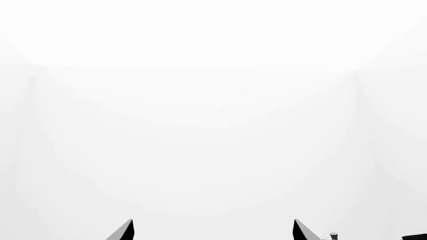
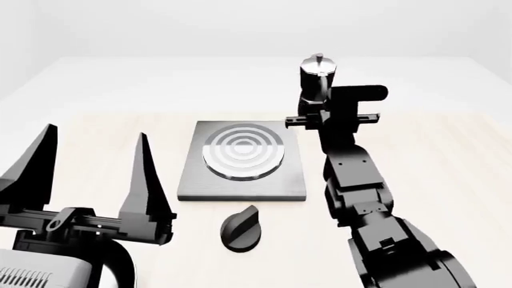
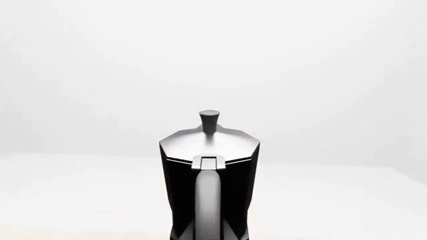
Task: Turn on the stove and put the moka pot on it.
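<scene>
Moka pot (image 2: 316,77) upright on surface (image 2: 448,150), beyond stove (image 2: 242,161), right of its far corner. Right pincer (image 2: 318,111) behind pot handle, lined up for grasp; spread cannot tell. Left pincer (image 2: 95,153) wide, idle, left of stove. Knob (image 2: 241,228) near side of stove, untouched.

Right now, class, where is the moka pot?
In the head view, the moka pot stands at the far side of the table, beyond the stove's far right corner, directly ahead of the right gripper.
</scene>
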`<state>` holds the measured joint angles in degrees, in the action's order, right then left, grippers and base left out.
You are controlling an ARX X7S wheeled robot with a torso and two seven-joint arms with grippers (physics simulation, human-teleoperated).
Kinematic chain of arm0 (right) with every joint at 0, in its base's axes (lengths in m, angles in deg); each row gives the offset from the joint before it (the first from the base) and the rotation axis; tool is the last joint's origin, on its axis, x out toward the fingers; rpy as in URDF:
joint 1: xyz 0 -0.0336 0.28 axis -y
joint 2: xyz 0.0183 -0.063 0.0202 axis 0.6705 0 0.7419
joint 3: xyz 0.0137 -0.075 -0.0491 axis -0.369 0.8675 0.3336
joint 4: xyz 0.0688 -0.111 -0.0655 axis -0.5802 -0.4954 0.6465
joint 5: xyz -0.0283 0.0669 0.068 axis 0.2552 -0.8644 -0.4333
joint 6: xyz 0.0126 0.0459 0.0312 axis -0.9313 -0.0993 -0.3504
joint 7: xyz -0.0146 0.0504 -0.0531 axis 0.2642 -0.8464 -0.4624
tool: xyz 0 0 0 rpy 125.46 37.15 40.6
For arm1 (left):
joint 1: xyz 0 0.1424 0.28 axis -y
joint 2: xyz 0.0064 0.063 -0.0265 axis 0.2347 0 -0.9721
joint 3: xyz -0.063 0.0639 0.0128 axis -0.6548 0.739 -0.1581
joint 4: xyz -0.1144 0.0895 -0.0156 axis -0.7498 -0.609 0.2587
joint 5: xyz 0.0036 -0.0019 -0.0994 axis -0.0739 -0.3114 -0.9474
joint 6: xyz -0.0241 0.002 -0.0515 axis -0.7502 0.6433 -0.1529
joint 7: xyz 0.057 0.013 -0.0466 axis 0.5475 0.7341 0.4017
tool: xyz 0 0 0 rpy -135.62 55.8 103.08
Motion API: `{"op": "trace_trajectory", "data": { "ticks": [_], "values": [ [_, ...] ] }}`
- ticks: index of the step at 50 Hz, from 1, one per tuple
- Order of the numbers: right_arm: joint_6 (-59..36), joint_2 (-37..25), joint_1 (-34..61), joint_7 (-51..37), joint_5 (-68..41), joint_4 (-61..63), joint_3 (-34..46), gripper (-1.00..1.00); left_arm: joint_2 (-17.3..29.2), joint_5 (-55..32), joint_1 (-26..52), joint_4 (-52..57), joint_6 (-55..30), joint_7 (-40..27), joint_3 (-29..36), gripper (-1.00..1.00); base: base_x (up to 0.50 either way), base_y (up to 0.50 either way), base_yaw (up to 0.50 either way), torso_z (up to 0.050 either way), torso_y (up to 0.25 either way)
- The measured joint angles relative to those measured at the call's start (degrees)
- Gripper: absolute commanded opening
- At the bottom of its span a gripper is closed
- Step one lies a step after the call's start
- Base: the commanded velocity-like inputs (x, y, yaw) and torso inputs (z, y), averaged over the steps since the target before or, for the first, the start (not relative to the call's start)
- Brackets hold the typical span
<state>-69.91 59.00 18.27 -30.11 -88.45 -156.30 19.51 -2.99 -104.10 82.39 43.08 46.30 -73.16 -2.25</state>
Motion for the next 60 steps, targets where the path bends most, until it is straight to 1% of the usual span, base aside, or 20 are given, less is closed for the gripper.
{"op": "trace_trajectory", "data": {
  "ticks": [14,21,26,39,60],
  "values": [
    [2.86,0.77,-1.63,3.46,-21.43,2.59,20.29,-1.00,0.12,0.02,-0.95,-0.33,0.92,-0.07,-0.24,1.00,0.00,0.00,0.00,0.001,0.001],
    [4.47,0.92,-2.21,4.37,-29.36,4.12,29.43,-1.00,0.22,0.05,-1.37,-0.44,1.35,-0.11,-0.42,1.00,0.00,0.00,0.00,0.000,0.000],
    [5.18,0.88,-2.33,5.15,-33.72,5.16,34.58,-1.00,0.28,0.05,-1.56,-0.46,1.55,-0.15,-0.53,1.00,0.00,0.00,0.00,0.000,0.002],
    [6.68,0.82,-2.93,7.14,-39.77,7.74,41.88,-1.00,0.44,-0.15,-1.59,-0.28,1.47,-0.20,-0.68,1.00,0.00,0.00,0.00,0.000,0.002],
    [9.95,0.75,-3.14,7.01,-45.26,8.84,48.43,-1.00,0.60,0.22,-1.81,-0.08,0.88,-0.38,-0.56,1.00,0.00,0.00,0.00,0.000,0.001]
  ]
}}
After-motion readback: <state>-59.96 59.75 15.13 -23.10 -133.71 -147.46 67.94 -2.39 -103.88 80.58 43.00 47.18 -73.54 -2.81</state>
